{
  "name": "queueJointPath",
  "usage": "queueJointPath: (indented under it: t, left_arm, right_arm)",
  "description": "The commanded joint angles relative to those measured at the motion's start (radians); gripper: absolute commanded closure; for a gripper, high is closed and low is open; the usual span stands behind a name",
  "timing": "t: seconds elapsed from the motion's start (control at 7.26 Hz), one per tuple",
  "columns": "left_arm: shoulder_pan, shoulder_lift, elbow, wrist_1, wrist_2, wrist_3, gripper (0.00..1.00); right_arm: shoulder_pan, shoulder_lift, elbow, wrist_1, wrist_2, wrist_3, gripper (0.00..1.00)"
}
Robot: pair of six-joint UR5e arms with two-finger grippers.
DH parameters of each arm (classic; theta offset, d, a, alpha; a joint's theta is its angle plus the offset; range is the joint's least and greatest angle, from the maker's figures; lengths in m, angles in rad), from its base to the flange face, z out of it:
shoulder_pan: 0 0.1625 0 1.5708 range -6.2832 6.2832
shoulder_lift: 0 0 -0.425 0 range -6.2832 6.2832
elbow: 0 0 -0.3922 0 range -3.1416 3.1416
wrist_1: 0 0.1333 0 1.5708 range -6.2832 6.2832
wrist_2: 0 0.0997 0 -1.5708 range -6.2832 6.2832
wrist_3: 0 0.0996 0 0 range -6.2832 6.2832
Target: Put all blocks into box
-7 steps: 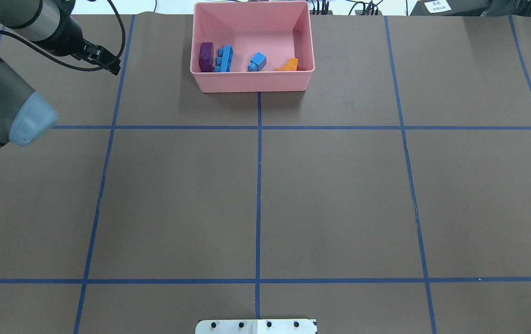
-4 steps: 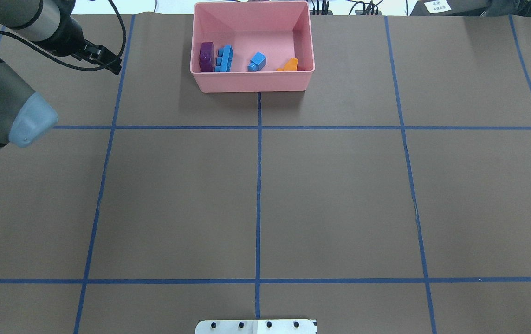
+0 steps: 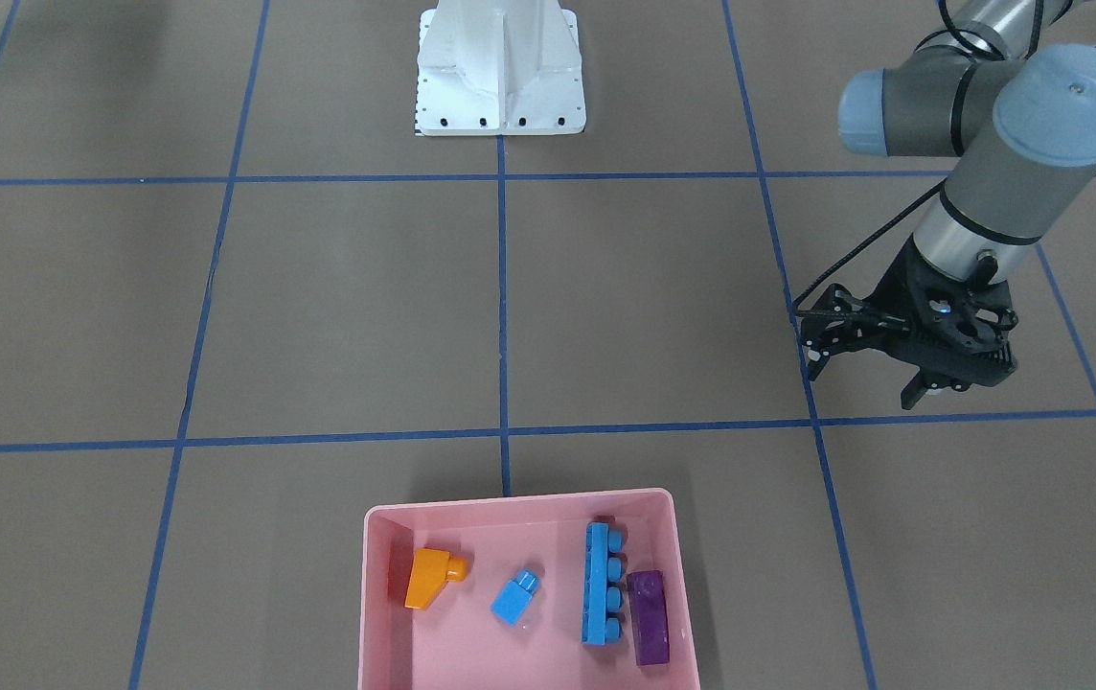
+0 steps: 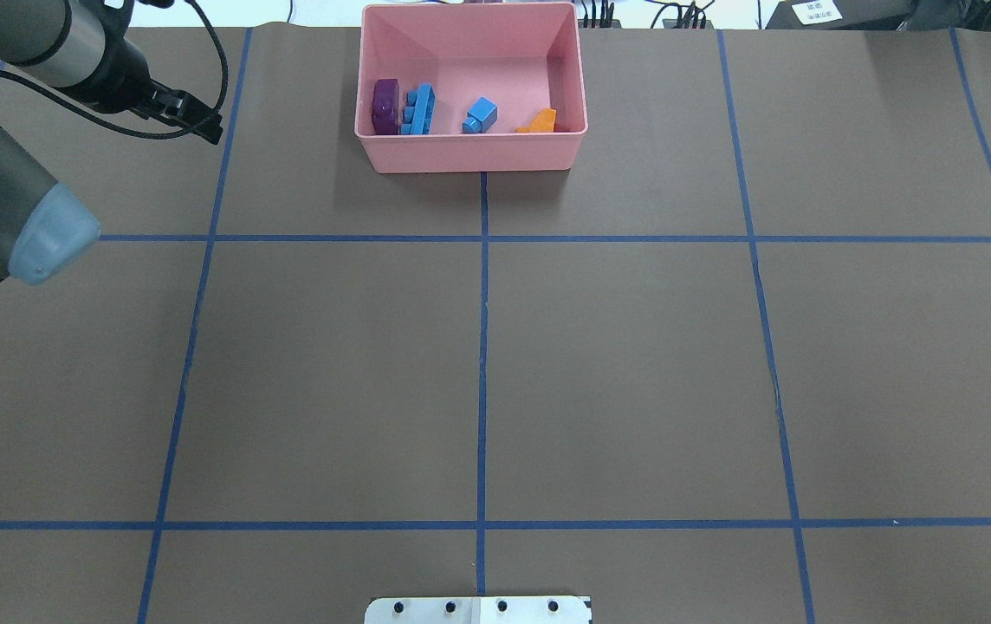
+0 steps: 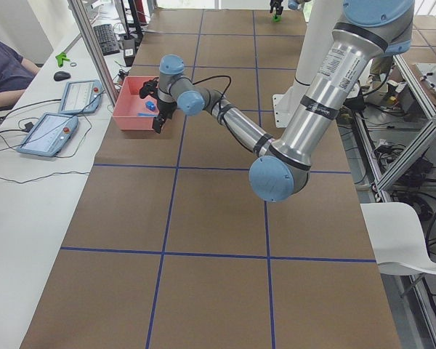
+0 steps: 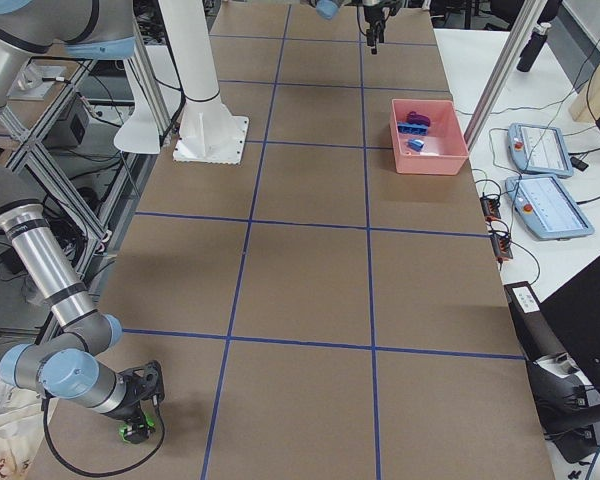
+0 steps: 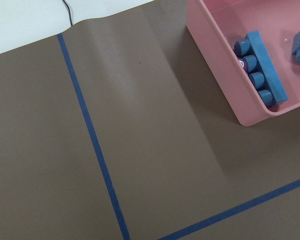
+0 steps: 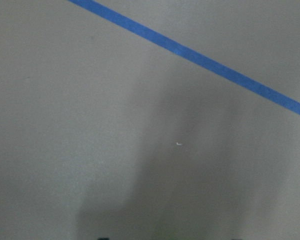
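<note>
Since the orange sloped one (image 3: 428, 578), small blue one (image 3: 514, 598), long blue bar (image 3: 598, 585) and purple oblong (image 3: 649, 604) are all seen inside the box (image 3: 519, 505), four are counted done. Only the green one (image 6: 132, 434) is left, well apart, at the right gripper (image 6: 140, 420); its grip cannot be told. The left gripper (image 3: 862, 383) is held open, empty.

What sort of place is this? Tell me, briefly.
Most likely a robotics lab: the left arm over a brown-papered table with a blue tape grid, and two teach pendants on the side bench.
</note>
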State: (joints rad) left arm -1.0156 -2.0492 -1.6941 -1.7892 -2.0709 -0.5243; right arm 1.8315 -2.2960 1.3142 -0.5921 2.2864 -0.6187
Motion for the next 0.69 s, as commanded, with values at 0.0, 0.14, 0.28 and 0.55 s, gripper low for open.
queueJointPath:
  t: [0.0, 0.14, 0.28, 0.55]
  left_arm:
    - [0.000, 0.020, -0.016, -0.015, 0.000, -0.014, 0.00]
    - [0.002, 0.027, -0.030, -0.015, 0.000, -0.014, 0.00]
    - [0.002, 0.030, -0.030, -0.015, 0.000, -0.014, 0.00]
    - [0.002, 0.030, -0.036, -0.015, 0.000, -0.014, 0.00]
  right_arm:
    - [0.031, -0.011, -0.003, -0.002, -0.028, -0.044, 0.16]
    - [0.035, -0.010, -0.004, -0.009, -0.031, -0.046, 0.24]
    - [0.041, -0.010, -0.003, -0.011, -0.038, -0.046, 0.47]
    - [0.042, -0.010, -0.003, -0.011, -0.042, -0.047, 0.65]
